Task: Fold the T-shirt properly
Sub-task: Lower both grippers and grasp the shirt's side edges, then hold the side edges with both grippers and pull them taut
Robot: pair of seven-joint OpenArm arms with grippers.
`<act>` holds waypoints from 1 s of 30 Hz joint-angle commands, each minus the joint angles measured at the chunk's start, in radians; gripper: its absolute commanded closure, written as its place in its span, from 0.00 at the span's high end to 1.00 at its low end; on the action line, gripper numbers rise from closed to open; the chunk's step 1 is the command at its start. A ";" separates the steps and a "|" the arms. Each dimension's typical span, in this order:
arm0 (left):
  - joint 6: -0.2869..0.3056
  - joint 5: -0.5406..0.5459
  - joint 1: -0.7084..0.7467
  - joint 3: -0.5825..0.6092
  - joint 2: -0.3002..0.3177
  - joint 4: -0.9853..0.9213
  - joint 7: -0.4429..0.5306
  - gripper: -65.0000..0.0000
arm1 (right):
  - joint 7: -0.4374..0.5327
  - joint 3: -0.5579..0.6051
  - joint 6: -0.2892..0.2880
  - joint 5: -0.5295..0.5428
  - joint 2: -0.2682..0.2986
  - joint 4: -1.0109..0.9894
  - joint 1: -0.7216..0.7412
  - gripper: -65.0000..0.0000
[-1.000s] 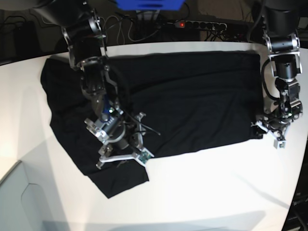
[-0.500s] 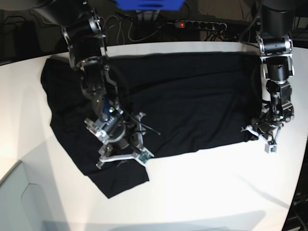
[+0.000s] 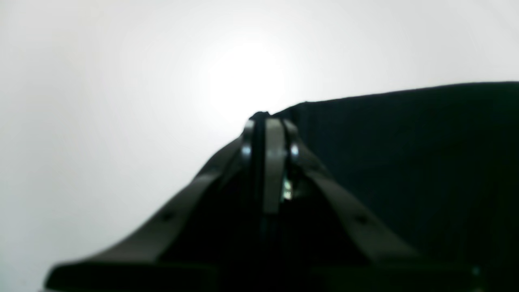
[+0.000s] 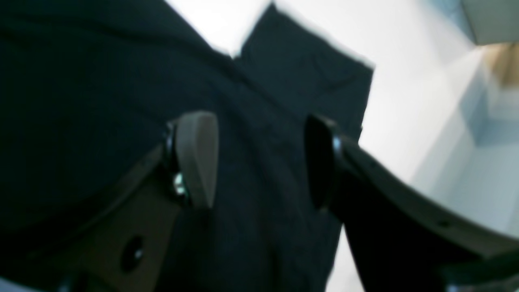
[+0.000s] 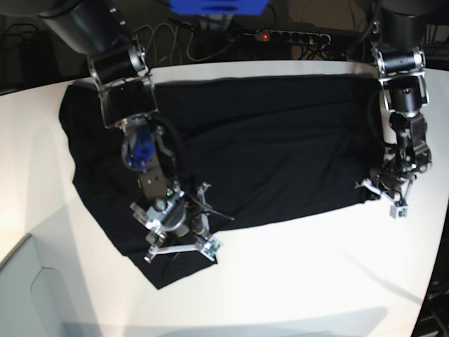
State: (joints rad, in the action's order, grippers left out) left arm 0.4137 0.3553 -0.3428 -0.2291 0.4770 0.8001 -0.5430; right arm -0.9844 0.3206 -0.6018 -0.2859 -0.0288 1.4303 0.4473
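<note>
Jaws of the left gripper (image 3: 267, 121) pinch a corner of the shirt (image 5: 280, 147); right gripper (image 4: 259, 162) gapes over a sleeve; shirt lies spread, folding barely begun.

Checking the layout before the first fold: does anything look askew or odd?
Yes, the T-shirt lies slanted on the table, its lower-left sleeve jutting toward the front edge. The left tool is shut on its right corner; the right tool hovers open over the sleeve.
</note>
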 commanded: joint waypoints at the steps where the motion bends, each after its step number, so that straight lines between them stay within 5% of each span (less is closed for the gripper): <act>1: 0.001 -0.003 0.004 -0.002 0.013 0.046 -0.012 0.00 | 0.023 -0.002 -0.005 -0.003 -0.007 -0.003 0.040 0.53; 9: 0.001 -0.003 0.072 -0.010 0.021 0.255 -0.104 0.00 | 0.221 0.002 0.004 -0.006 -0.018 -0.504 0.267 0.52; 13: 0.001 -0.023 0.084 -0.011 0.021 0.281 -0.113 0.00 | 0.361 0.002 0.113 -0.006 0.014 -0.787 0.371 0.52; 16: 0.001 -0.088 0.084 -0.011 0.010 0.285 -0.113 0.00 | 0.433 0.002 0.121 -0.006 0.050 -0.922 0.425 0.52; 22: 0.001 -0.123 0.084 -0.013 -0.008 0.287 -0.113 0.00 | 0.456 0.002 0.122 -0.006 0.108 -0.945 0.456 0.52; 30: 0.001 -0.123 0.086 -0.013 -0.007 0.287 -0.113 0.00 | 0.373 -0.001 0.092 -0.005 0.106 -0.808 0.469 0.52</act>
State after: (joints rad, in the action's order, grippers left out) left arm 0.4156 0.2283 -0.2367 -0.2340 0.4492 1.0691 -0.6735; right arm -0.6220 0.3256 -0.5037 -0.2920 0.0780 0.6083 0.8749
